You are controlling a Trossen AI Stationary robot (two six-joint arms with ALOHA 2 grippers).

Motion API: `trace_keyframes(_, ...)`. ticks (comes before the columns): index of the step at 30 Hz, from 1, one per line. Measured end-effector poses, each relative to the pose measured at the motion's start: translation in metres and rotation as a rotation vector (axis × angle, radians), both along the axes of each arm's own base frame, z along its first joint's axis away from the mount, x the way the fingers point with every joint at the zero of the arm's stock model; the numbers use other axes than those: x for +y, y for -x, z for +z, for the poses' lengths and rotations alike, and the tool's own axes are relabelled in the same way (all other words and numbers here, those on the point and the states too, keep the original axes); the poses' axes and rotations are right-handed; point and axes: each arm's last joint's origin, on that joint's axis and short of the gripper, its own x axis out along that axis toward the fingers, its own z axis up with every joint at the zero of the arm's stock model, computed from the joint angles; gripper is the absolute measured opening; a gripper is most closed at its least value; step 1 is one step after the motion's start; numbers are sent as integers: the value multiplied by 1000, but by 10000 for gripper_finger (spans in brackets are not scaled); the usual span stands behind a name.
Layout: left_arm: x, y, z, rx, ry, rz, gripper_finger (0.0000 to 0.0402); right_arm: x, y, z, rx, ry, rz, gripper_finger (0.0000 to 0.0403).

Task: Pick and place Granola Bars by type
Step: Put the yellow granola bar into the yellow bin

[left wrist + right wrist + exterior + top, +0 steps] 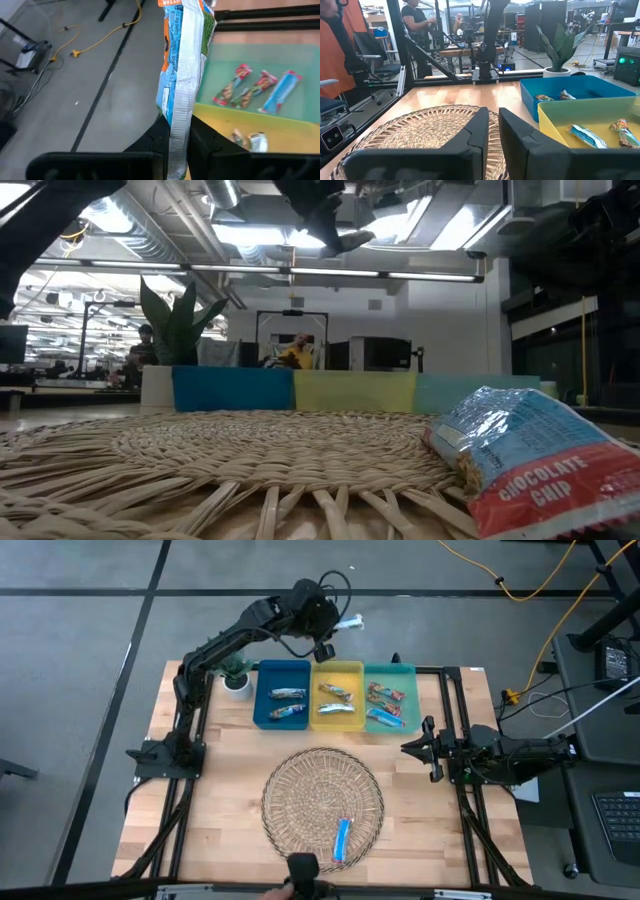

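The left tool (335, 625) is gripping a silvery-blue granola bar (182, 75) high above the yellow tray (338, 668); lowering before letting go should be landing it cleanly (right tool (425, 748) is waiting, narrow and empty, beside the woven mat (290, 790)).

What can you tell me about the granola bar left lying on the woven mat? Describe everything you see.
The granola bar lies flat on the round woven mat, near its front edge, right of centre, pointing roughly front to back. Its wrapper is shiny, crinkled bright blue with a red band reading CHOCOLATE CHIP at one end. It looks sealed. Only the mat touches it; neither gripper is near.
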Motion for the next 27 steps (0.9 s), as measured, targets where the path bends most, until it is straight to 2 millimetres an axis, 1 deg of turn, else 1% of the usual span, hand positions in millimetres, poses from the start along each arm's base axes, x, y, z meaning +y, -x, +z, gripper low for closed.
trace_keyframes(4, 12, 2, -5, 17, -10, 3, 34, 0, 0, 0, 0, 0, 1, 49)
trace_keyframes(7, 20, -2, -14, 42, -6, -2, 35, 0, 0, 0, 0, 0, 1, 49)
trace_keyframes(16, 36, -23, -57, 119, 60, -23, 34, 0, 0, 0, 0, 0, 0, 49)
trace_keyframes(20, 40, -30, -74, 154, 101, -40, 35, 0, 0, 0, 0, 0, 0, 49)
trace_keyframes(27, 44, -40, -111, 252, 225, -65, 35, 0, 0, 0, 0, 0, 1, 49)
